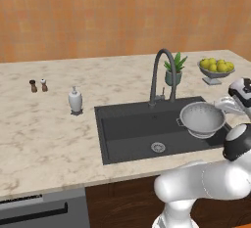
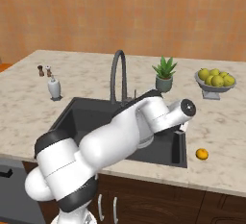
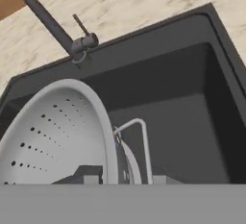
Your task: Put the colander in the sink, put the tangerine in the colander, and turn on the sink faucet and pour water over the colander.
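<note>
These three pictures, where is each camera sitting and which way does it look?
Left base view: behind the arm's left, looking down over the sink; white arm at lower right.
Right base view: behind its right, same counter; arm fills the lower left, tangerine on the counter.
Hand view: on the hand, looking into the basin at the colander.
All three share the sink faucet.

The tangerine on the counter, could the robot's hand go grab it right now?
Probably not yet. The gripper is shut on the colander, held over the sink. The tangerine sits in the open on the counter beside the sink, nothing blocking it, so once the colander is set down it looks reachable.
</note>
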